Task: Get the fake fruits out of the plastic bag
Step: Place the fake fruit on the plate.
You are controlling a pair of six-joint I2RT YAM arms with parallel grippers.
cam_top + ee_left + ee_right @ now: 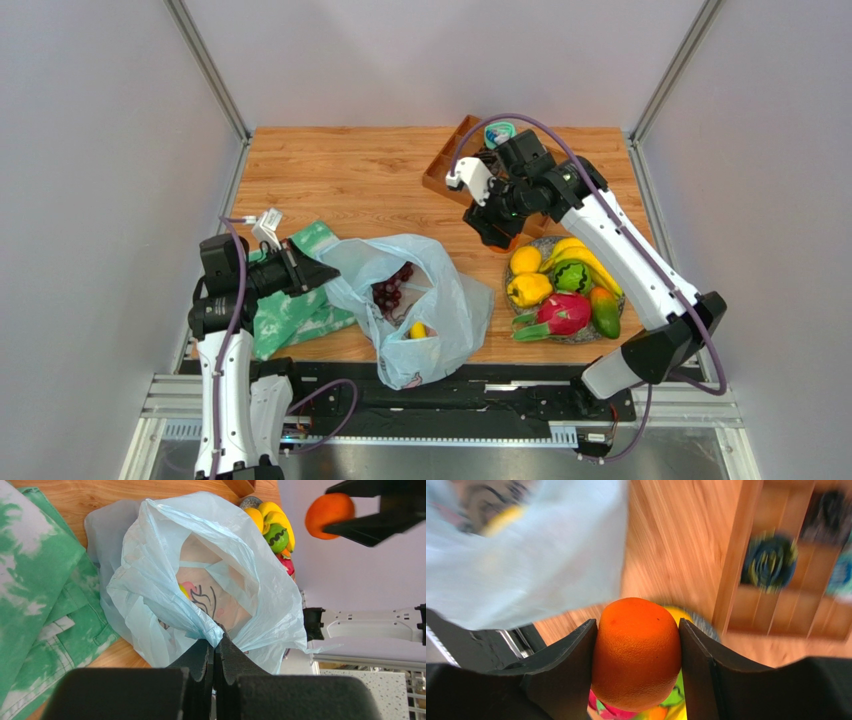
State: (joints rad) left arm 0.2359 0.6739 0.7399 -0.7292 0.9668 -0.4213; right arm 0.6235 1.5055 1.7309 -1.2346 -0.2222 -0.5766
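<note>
Grapes [392, 287] and a yellow fruit [418, 330] lie inside the plastic bag [445, 305], its left edge pinched by the left gripper [216, 645], while right of the bag the right gripper [637, 630] clamps an orange [327, 515].

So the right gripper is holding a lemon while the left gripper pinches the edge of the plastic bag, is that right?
Not quite: the right gripper holds an orange, not a lemon, as the right wrist view shows. The left gripper does pinch the edge of the plastic bag.
</note>
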